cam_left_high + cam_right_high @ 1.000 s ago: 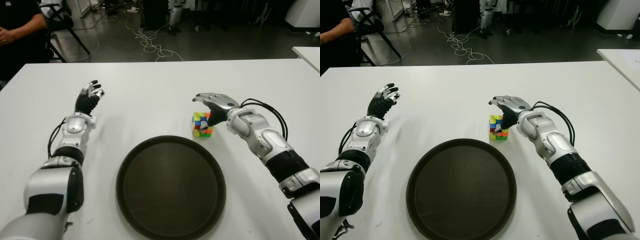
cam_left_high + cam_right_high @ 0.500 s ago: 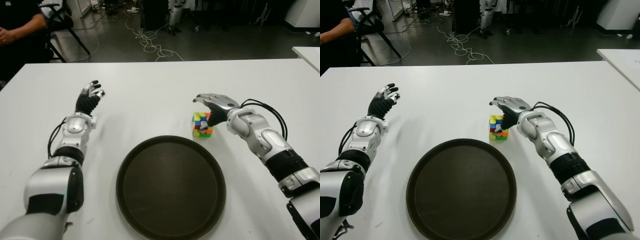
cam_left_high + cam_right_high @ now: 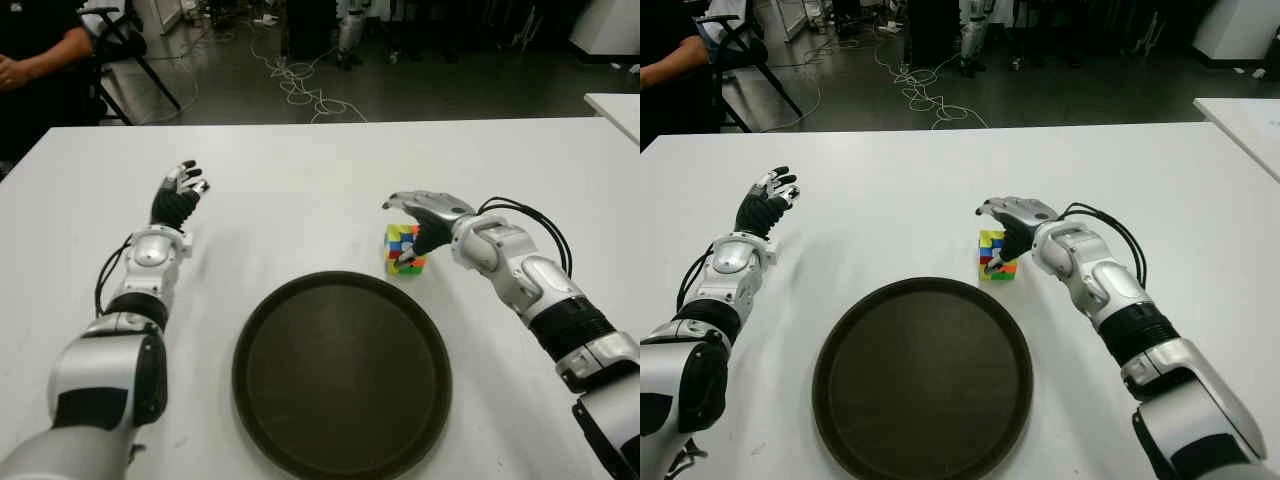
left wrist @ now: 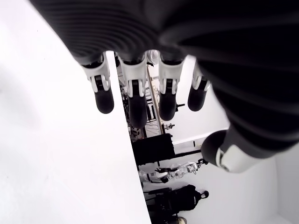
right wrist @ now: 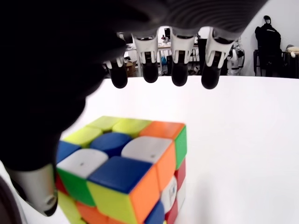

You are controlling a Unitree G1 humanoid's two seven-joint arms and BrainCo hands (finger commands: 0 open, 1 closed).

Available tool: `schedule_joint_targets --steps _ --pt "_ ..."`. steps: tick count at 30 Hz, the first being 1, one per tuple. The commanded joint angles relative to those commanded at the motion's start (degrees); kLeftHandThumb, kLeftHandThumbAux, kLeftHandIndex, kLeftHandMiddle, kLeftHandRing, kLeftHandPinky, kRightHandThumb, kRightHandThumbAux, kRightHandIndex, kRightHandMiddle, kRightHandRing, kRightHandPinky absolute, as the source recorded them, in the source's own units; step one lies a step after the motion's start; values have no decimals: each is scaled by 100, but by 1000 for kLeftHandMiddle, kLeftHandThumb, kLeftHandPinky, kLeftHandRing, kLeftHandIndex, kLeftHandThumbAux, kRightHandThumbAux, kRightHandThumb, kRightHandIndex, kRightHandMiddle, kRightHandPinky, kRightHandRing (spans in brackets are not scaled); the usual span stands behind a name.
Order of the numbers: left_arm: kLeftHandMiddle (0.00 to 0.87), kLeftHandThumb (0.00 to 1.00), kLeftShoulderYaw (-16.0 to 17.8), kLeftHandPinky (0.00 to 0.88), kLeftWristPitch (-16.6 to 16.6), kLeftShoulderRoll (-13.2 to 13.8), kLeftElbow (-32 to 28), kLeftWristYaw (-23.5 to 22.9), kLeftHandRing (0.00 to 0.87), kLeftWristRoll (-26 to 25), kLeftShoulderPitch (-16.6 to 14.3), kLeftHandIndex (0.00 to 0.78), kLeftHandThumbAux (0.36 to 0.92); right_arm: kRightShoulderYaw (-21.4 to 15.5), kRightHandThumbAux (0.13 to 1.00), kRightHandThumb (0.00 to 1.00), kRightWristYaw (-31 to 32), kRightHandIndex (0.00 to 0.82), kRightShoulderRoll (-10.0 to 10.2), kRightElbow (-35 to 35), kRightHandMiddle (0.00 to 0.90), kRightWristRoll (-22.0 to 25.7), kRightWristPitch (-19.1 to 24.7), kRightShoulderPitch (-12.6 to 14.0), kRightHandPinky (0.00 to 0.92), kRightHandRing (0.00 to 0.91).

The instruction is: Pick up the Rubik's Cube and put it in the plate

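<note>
Right hand: your right hand (image 3: 425,213) arched over the cube (image 3: 403,248), fingers (image 5: 172,70) spread past its top, thumb low at one side; it gripped nothing.
Contact: you could not tell whether the thumb touched the cube.
Cube: it sat on the surface (image 3: 300,170), just beyond the plate (image 3: 342,372) rim.
Hidden: your palm covered part of the cube's right side.
Pose: your right forearm reached in from the right, wrist bent down.
Left hand: your left hand (image 3: 177,194) showed well left of the plate, fingers loose and holding nothing.

Head stereo pair down over table (image 3: 300,200); wrist cameras close behind fingers (separate scenes).
</note>
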Motion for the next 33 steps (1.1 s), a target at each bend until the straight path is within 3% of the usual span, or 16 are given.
schedule_joint_targets --steps 33 --pt "154 159 142 108 3 0 -9 -163 138 -122 8 82 559 209 702 0 -59 18 244 514 7 -37 16 -140 169 76"
